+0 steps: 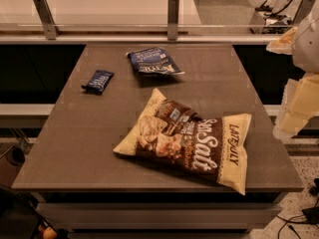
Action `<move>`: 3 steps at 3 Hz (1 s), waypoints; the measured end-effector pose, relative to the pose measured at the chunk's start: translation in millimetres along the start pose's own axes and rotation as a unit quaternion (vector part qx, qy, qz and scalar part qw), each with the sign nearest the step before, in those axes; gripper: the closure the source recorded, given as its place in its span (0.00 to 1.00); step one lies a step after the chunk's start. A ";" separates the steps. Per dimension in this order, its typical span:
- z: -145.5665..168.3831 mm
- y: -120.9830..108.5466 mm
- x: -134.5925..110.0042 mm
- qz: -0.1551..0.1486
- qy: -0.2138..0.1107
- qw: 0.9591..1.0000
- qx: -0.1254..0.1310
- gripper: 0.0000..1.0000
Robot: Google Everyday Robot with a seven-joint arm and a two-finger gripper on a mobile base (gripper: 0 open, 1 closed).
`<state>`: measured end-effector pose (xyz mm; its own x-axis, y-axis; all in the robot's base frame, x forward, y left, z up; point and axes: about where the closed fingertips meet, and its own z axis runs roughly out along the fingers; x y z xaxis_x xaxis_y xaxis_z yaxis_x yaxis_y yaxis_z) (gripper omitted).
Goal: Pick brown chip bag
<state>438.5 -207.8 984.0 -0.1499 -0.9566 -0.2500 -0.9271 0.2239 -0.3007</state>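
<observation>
In the camera view, a large brown chip bag (187, 141) lies flat on the near half of a grey-brown desk (89, 148). Its dark middle sits between cream-yellow ends and carries white "Sea Salt" script, and one cream end points toward the front right corner. The robot's arm (306, 39) enters from the right edge of the picture, its white upper segment high beside the desk's far right corner. Below that segment, a pale cream section angles downward and to the left. That section is one finger of the claw (291, 116), and it hangs just past the desk's right edge, near the bag's right end but apart from it. The claw is open. Farther back on the desk, a smaller dark blue chip bag (152, 62) lies near the far middle. A small dark blue bar wrapper (98, 81) sits to its left, and both are well apart from the brown bag. A pale counter (99, 4) with metal uprights (173, 16) runs behind the desk.
</observation>
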 end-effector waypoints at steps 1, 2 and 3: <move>-0.1 0.0 0.0 0.000 0.000 1.000 0.000 0.00; 15.2 -0.4 -8.6 0.001 0.004 1.000 -0.027 0.00; 59.9 9.8 -23.8 -0.001 -0.005 0.997 -0.074 0.00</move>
<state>453.6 -171.6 931.9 -0.1464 -0.9549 -0.2585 -0.9679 0.1923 -0.1621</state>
